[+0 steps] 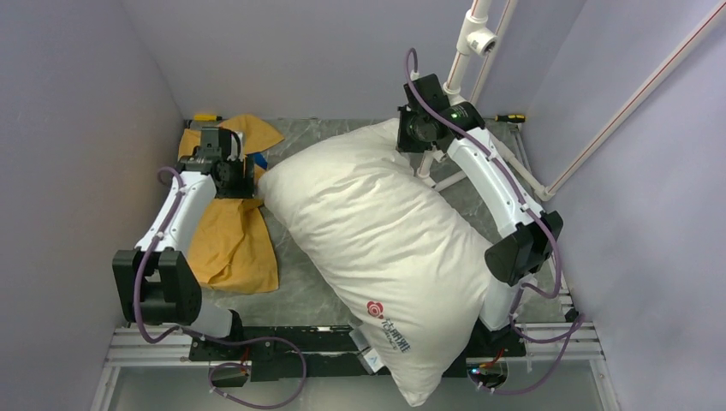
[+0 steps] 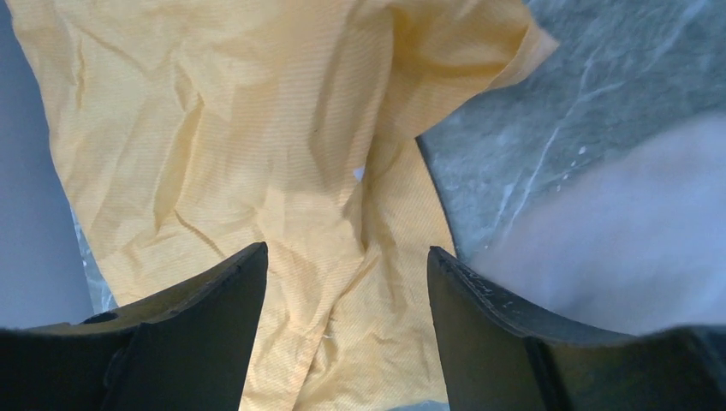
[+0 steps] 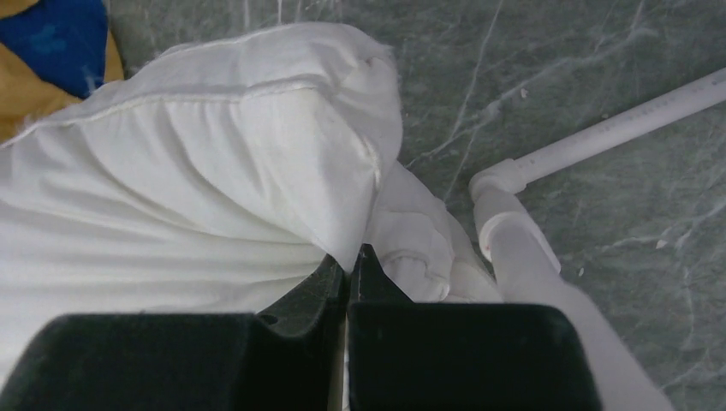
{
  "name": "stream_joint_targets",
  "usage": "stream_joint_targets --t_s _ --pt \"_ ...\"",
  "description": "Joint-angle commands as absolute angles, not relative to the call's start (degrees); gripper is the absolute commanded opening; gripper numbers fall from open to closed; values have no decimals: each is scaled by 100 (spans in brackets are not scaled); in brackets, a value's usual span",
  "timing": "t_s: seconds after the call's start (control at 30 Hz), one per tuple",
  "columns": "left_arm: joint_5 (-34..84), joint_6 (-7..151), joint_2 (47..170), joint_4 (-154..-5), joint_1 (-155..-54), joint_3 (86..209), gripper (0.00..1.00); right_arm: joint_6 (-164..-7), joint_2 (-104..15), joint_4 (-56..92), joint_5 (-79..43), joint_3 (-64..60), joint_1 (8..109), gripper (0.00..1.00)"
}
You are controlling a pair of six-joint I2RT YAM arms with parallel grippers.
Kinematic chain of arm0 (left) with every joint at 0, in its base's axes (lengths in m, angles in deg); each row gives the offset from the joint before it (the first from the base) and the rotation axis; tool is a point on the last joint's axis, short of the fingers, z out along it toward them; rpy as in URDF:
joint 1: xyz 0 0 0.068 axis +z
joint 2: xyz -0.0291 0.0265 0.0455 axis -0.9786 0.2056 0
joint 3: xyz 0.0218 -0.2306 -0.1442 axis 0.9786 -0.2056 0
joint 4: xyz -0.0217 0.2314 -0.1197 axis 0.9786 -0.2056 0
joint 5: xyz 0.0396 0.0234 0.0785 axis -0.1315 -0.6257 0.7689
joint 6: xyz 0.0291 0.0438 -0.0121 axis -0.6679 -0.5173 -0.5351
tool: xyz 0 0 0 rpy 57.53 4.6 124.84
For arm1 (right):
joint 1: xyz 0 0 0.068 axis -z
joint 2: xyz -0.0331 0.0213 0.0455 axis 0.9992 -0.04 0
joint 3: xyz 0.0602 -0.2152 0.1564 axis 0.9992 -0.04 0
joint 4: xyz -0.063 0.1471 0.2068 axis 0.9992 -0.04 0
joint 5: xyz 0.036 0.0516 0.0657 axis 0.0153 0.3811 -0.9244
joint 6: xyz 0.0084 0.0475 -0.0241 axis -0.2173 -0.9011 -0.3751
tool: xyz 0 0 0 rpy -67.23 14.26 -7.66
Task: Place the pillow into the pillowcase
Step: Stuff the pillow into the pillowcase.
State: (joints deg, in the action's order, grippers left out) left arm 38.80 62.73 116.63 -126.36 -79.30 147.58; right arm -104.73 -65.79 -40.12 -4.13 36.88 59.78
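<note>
The left pincer (image 2: 344, 257): its two fingers are apart. Nothing is between them. It hangs just above the pillowcase.
The pillowcase (image 1: 233, 244): it lies crumpled on the left side of the table (image 1: 312, 287), yellow side up, right under the left pincer. A bit of blue peeks out at the far end.
Long way of the pillowcase: from far to near, down the left side.
Open end of the pillowcase: I cannot tell which end is the mouth.
The right pincer (image 3: 351, 253): its fingers are pressed together on a far corner of the pillow, beside a white pipe (image 3: 599, 133).
The pillow (image 1: 377, 231): big and puffy. It lies to the right of the pillowcase. Its far left edge is just beside the cloth.
Long way of the pillow: slanted, from the far middle of the table to the near right. The end with the red mark (image 1: 374, 309) hangs past the near edge.
Nearer pincer: the left one for the pillowcase, the right one for the pillow.
Next move: I think the left pincer must go down and pinch the cloth to open the mouth. Then the pillow can slide left into it.
</note>
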Motion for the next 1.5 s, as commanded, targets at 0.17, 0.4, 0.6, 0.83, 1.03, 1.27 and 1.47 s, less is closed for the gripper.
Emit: stream_joint_targets --t_s 0.17,0.4,0.6,0.83,1.03,1.27,1.47 --pt "4435 6666 12985 -12364 -7936 14701 59 -10625 -6466 -3909 -517 3819 6539 0" --pt "4617 6763 13687 -13031 -7822 16079 0 -10514 -6332 -3845 -832 3658 6556 0" --pt "4507 7416 12305 -13705 -7822 16721 0 -9899 -6556 -4031 -1898 3921 6608 0" --pt "4346 7969 11339 -14007 -7822 17157 0 -9736 -6398 -3661 -2535 3679 6585 0" --pt "3995 8093 11308 -14139 -7822 17415 0 -9821 -6268 -3214 -2859 3501 6198 0" --pt "3738 8181 11343 -14242 -7686 17403 0 -10404 -6384 -2437 -3641 3365 5669 0" --pt "3613 8342 11340 -14326 -7665 17499 0 -10965 -6596 -1928 -3971 3450 5315 0"
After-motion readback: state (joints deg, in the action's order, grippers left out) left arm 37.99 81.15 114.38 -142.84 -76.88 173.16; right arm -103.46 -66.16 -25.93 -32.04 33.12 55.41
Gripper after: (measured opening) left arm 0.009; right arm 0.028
